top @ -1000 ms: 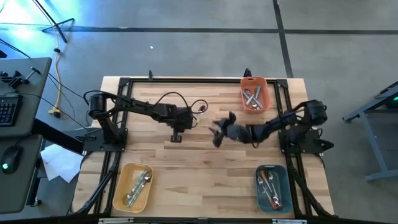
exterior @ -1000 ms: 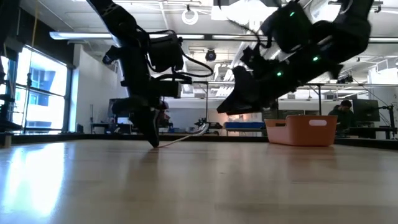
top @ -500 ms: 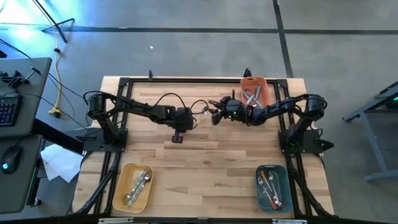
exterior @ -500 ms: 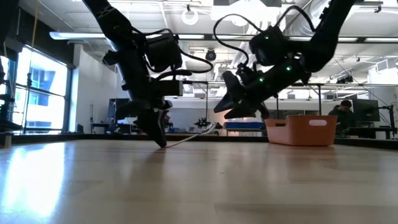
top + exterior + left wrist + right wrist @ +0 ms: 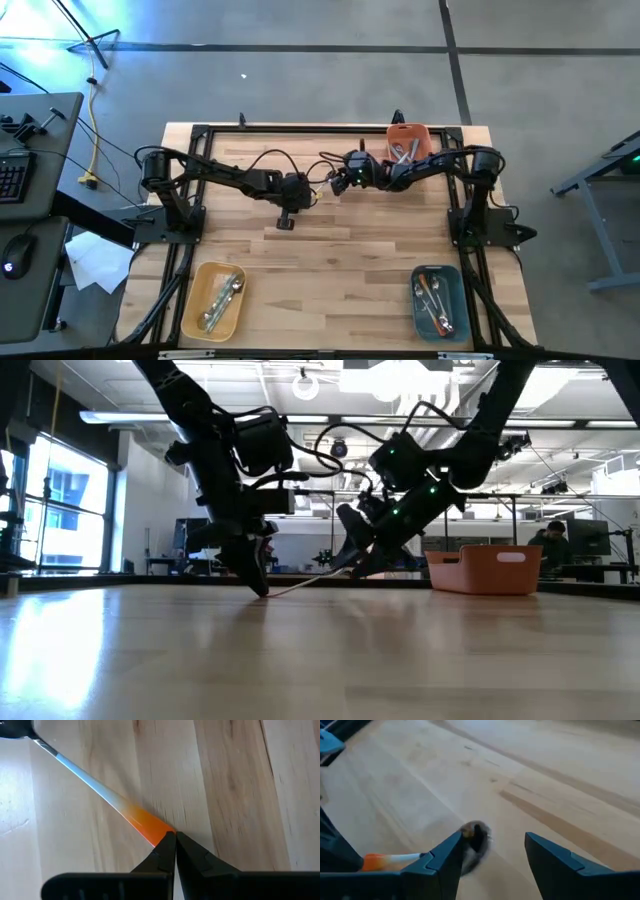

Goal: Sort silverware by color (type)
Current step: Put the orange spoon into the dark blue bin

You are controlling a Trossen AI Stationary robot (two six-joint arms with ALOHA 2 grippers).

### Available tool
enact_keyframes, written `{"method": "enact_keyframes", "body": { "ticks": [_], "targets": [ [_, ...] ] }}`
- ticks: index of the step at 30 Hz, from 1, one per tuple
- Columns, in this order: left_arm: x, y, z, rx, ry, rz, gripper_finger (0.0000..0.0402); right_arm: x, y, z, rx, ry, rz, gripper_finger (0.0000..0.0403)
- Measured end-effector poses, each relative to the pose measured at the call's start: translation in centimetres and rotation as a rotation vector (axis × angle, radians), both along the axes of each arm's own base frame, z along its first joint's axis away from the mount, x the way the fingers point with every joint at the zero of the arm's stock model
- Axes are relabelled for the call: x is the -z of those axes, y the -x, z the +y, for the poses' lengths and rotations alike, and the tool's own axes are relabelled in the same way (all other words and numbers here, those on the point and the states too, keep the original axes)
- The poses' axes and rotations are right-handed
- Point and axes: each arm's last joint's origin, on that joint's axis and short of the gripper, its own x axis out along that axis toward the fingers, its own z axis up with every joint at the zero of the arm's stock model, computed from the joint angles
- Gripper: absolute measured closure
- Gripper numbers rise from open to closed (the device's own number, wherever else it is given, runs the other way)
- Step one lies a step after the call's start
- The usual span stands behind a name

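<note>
Held at a tilt near the middle of the far edge: one orange-handled utensil (image 5: 107,797), handle fading to light blue toward the metal head, head (image 5: 476,840) raised off the wood.
Pinching the orange tip of that handle: left gripper (image 5: 171,840), fingers pressed together on it, reaching in from the left side.
Hovering just beside the head end: right gripper (image 5: 492,852), fingers spread wide, straddling the head without touching.
Meeting near the far-centre of the table: both grippers, left gripper (image 5: 298,190) and right gripper (image 5: 340,182) close together in the high view.
Sitting in the far right corner: orange bin (image 5: 425,160) holding a few pieces of silverware.
Sitting by the near edge, left: yellow tray (image 5: 196,300) with pale-green-handled pieces.
Sitting by the near edge, right: blue tray (image 5: 420,305) with orange-handled pieces.
Showing beyond the table in the low view: workshop room, a person (image 5: 553,535) at far right.
</note>
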Motion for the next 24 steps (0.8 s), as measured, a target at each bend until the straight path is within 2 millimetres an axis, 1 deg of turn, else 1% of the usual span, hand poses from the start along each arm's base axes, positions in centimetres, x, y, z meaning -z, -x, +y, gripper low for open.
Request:
{"method": "enact_keyframes", "body": {
  "ticks": [3, 5, 7, 10, 12, 16, 17, 20, 22, 24],
  "targets": [
    [0.0, 0.0, 0.0, 0.0, 0.0, 0.0, 0.0399, 0.3, -0.9, -0.1, -0.029, -0.001, -0.027, 0.0222],
    [0.0, 0.0, 0.0, 0.001, 0.0, -0.002, 0.0399, 0.4, -1.3, -0.1, -0.05, -0.009, -0.04, 0.0249],
    [0.0, 0.0, 0.0, -0.006, 0.003, -0.005, 0.0399, 0.4, -1.5, -0.1, -0.066, -0.007, -0.04, 0.0288],
    [0.0, -0.1, 0.0, -0.018, 0.007, -0.009, 0.0399, 0.2, -1.7, 0.1, -0.089, 0.011, -0.052, 0.0362],
    [0.0, -0.1, 0.0, -0.033, 0.014, -0.014, 0.0399, -0.4, -2.0, 0.3, -0.107, 0.035, -0.087, 0.0386],
    [0.0, -0.2, 0.0, -0.075, 0.051, -0.029, 0.0393, -0.2, -1.8, 0.4, -0.124, 0.026, -0.055, 0.0367],
    [-0.1, -0.2, -0.1, -0.078, 0.056, -0.032, 0.0388, -0.4, -1.8, 0.5, -0.131, 0.03, -0.059, 0.0367],
    [-0.9, -0.2, -0.3, -0.07, 0.052, -0.066, 0.0371, -2.0, -1.6, 0.7, -0.173, 0.061, -0.078, 0.0382],
    [-1.5, 0.1, -0.7, -0.061, 0.051, -0.073, 0.0356, -3.2, -1.3, 0.9, -0.193, 0.069, -0.074, 0.0394],
    [-2.7, 0.1, -1.0, -0.049, 0.044, -0.12, 0.0341, -4.6, -0.7, 1.1, -0.204, 0.092, -0.057, 0.0396]
  ]
}}
